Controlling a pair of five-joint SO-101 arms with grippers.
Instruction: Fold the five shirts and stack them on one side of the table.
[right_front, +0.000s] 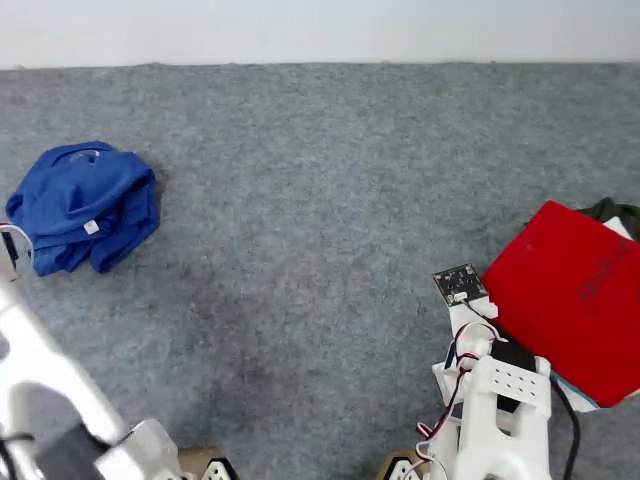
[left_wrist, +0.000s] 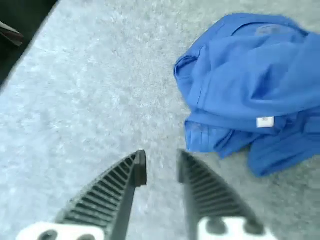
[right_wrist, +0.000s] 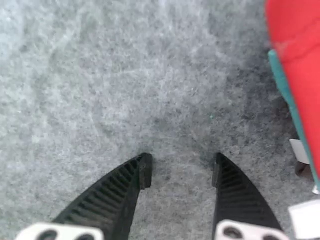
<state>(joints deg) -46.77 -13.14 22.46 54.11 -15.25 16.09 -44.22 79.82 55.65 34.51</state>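
A crumpled blue shirt (right_front: 85, 205) lies at the table's left side. My left gripper (left_wrist: 161, 170) hovers over bare felt just short of the blue shirt (left_wrist: 250, 85), its fingers a little apart and holding nothing. At the right edge a folded red shirt (right_front: 575, 295) tops a stack, with a dark garment (right_front: 615, 212) peeking out behind it. My right gripper (right_wrist: 181, 172) stands open over the felt beside the red shirt (right_wrist: 295, 60), which lies above a teal layer (right_wrist: 282, 85). The right arm (right_front: 490, 380) rises from the front edge next to the stack.
Grey felt (right_front: 320, 200) covers the table, which ends at a white wall at the back. The left arm (right_front: 40, 380) crosses the front left corner. A dark drop (left_wrist: 20, 30) lies past the table's left edge.
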